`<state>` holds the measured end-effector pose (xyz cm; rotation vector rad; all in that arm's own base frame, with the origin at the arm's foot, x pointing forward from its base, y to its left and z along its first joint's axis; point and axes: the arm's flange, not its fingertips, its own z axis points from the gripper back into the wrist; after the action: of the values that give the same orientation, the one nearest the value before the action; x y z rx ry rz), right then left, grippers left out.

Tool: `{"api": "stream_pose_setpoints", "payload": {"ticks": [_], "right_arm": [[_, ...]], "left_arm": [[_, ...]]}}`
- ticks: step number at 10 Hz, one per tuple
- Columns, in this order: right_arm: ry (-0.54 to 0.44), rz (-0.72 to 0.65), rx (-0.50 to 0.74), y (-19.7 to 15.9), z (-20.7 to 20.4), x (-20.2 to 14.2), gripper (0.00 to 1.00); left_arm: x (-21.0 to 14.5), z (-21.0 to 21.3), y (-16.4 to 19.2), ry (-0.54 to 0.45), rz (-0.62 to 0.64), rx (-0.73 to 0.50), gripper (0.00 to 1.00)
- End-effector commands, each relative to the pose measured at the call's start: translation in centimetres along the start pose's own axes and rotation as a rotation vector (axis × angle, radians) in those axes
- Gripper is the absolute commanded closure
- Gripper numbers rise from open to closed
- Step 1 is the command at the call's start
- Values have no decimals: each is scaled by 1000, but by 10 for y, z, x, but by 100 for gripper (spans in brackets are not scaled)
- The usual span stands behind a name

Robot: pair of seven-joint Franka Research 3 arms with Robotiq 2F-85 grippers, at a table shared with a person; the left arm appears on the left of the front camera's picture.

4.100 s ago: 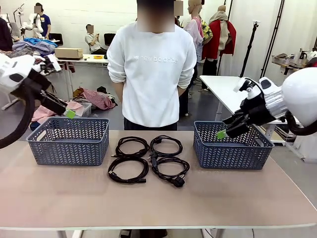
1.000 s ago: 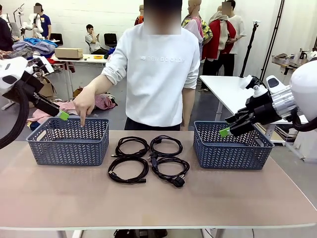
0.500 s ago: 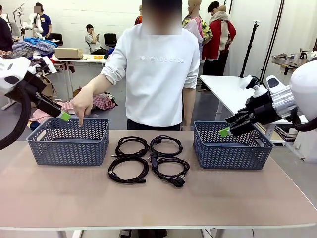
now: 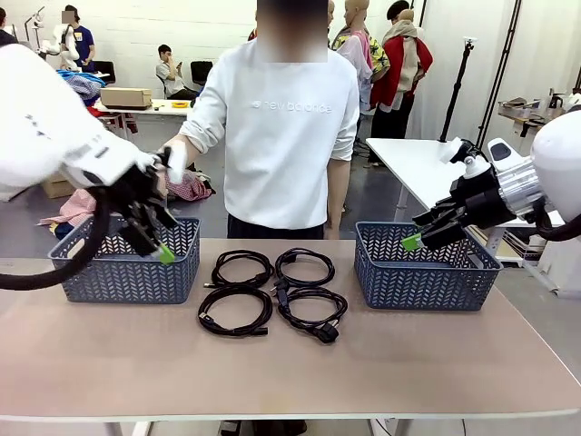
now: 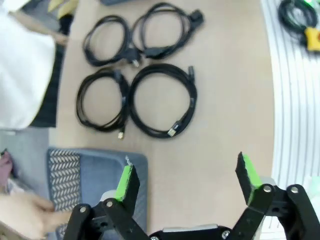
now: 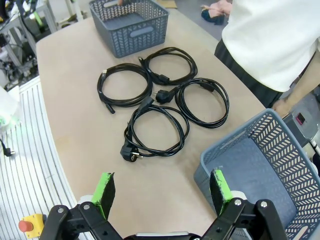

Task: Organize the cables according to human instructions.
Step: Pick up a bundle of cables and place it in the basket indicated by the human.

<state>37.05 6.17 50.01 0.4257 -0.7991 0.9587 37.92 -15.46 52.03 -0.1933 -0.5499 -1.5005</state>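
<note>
Found the cables (image 4: pixel 207 320) (image 5: pixel 191 100) (image 6: pixel 161 95), four thin black power cords wound into loops with chunky black plugs, laid two by two and close together on the middle of the tan tabletop (image 4: pixel 290 381). Placed them between the left basket (image 4: pixel 127 277), a grey-blue plastic bin with lattice walls, and the matching right basket (image 4: pixel 422 283). Recorded none of the four loops touched by either gripper. Observed the left gripper (image 4: pixel 156 243) (image 5: pixel 186 180) with jaws spread wide and nothing between them, hanging over the front right corner of the left basket, just left of the cable group. Saw in its wrist view all four loops ahead of the green pads and well apart from them, with the largest-looking loop roughly in line with the gap. Observed the right gripper (image 4: pixel 419 234) (image 6: pixel 162 187) likewise released and empty, raised over the left end of the right basket, one finger above the basket's corner and the other above bare tabletop, with the cables lying farther ahead. Noted a person in a white sweatshirt (image 4: pixel 281 136) standing at the far edge of the table, and the person's hand (image 5: pixel 22 217), blurred, beside the left basket. Logged a white ribbed floor strip (image 6: pixel 30 150) beside the table carrying a yellow box with a red button (image 6: pixel 26 225). Logged beyond the table a white-walled room with further tables, heaped clothing and seated people.
</note>
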Motion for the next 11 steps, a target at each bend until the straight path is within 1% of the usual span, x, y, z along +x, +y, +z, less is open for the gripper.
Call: {"api": "stream_pose_setpoints", "payload": {"ticks": [1,3,6,8,9,10,11], "right_arm": [[-22,18,14,-4,-2,-1,0],[-22,18,14,-4,-2,-1,0],[-22,18,14,-4,-2,-1,0],[-22,18,14,-4,-2,-1,0],[-22,18,14,-4,-2,-1,0],[-22,18,14,-4,-2,-1,0],[-22,18,14,-4,-2,-1,0]], "left_arm": [[15,-31,8,78,-129,-31,0],[35,-72,4,159,-185,-64,0],[44,-120,5,221,-167,-52,0],[42,-130,10,235,-141,-43,0],[37,-120,15,241,-102,-30,0],[39,-134,6,209,-165,-64,0],[39,-134,6,209,-165,-64,0]]}}
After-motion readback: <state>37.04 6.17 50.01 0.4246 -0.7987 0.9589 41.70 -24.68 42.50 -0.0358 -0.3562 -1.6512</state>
